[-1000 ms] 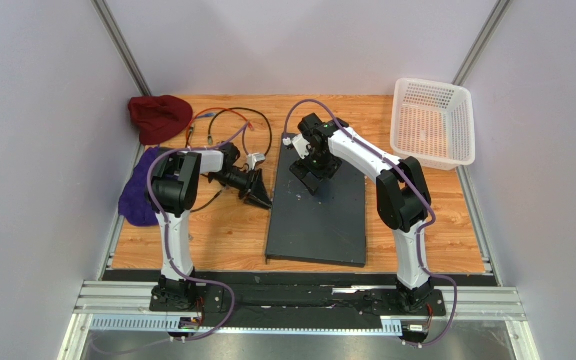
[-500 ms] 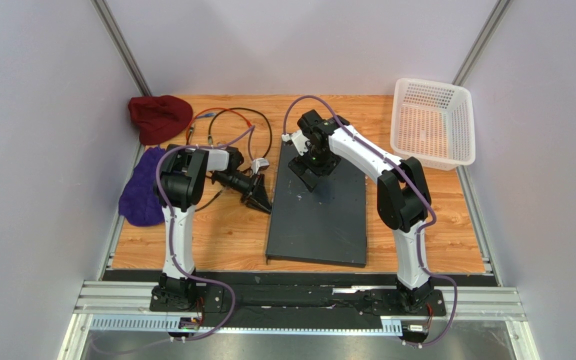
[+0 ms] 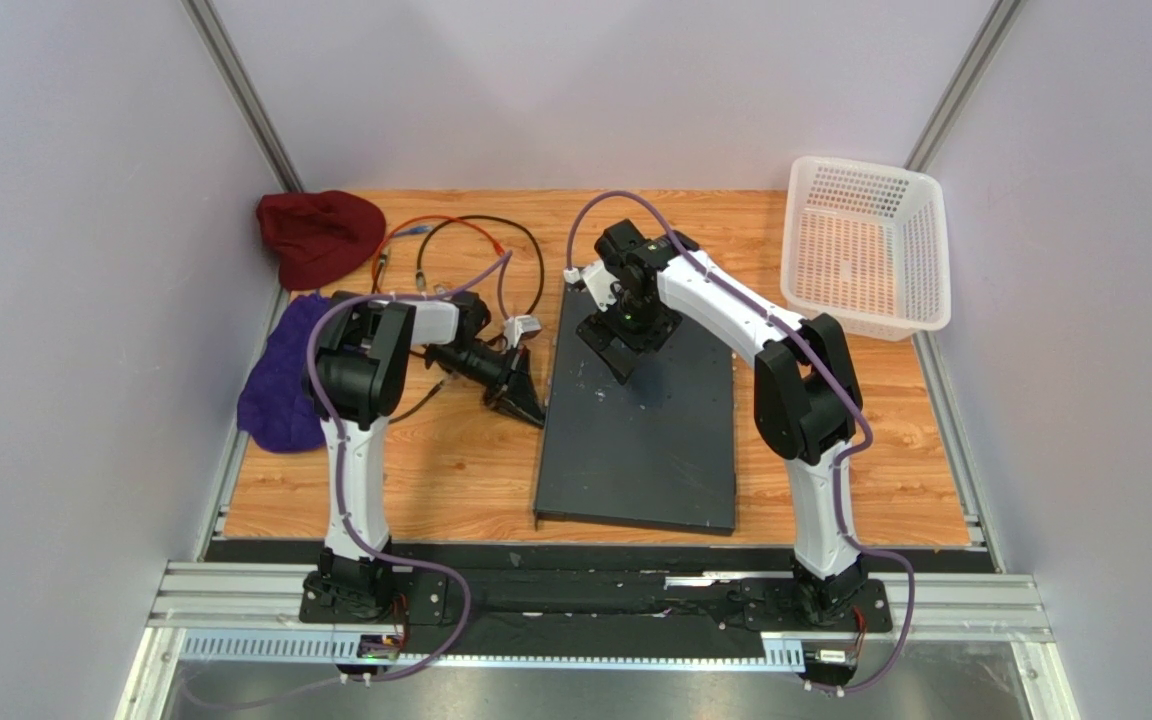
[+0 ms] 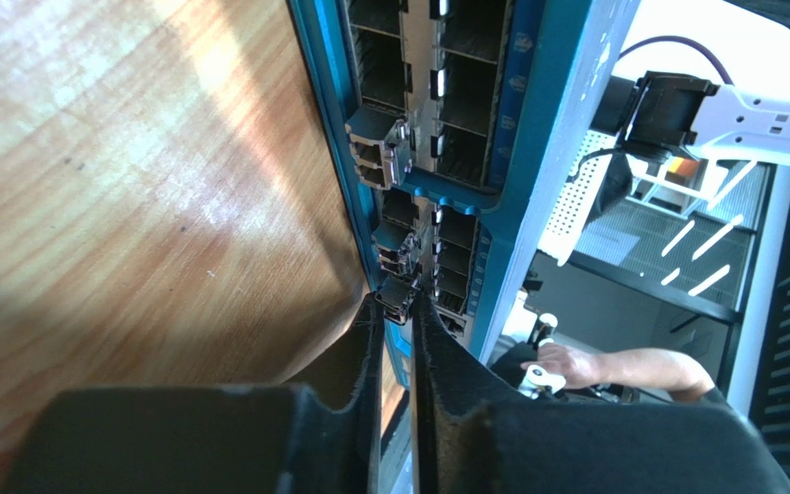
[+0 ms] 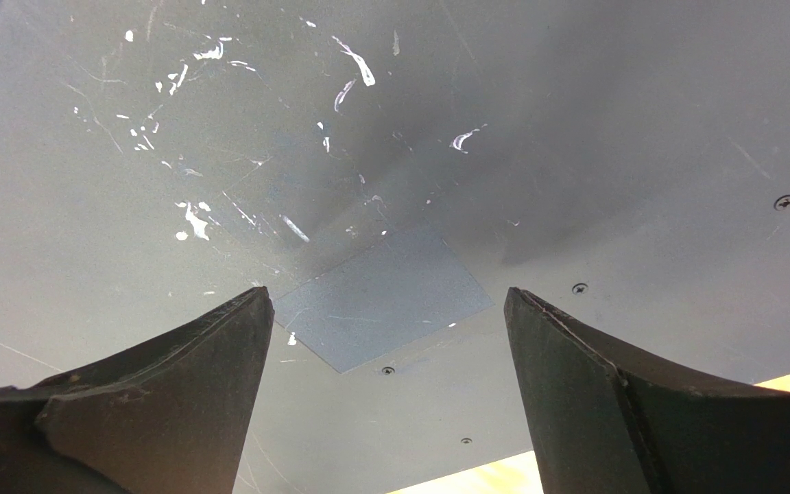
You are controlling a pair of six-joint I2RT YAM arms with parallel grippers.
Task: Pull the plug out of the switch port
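Left gripper (image 4: 397, 309) pinched narrow on a plug (image 4: 397, 294) at the switch's port face; right gripper (image 5: 386, 298) spread wide over the switch (image 3: 642, 450) top.
In the left wrist view, the two dark fingers rise from the bottom centre with only a slim gap between them. Their tips sit either side of the small grey plug, seated low in the blue-framed port rows; I cannot tell whether they actually bite. A second plug (image 4: 376, 150) sits higher in the frame. In the overhead view the switch lies mid-table, its left edge against the left gripper. The right jaws are wide and hold nothing, and contact with the lid is unclear. Likely risks: a shallow hold slips off the plug, a latch not pressed jams it, or an unbraced switch slides along with the pull.
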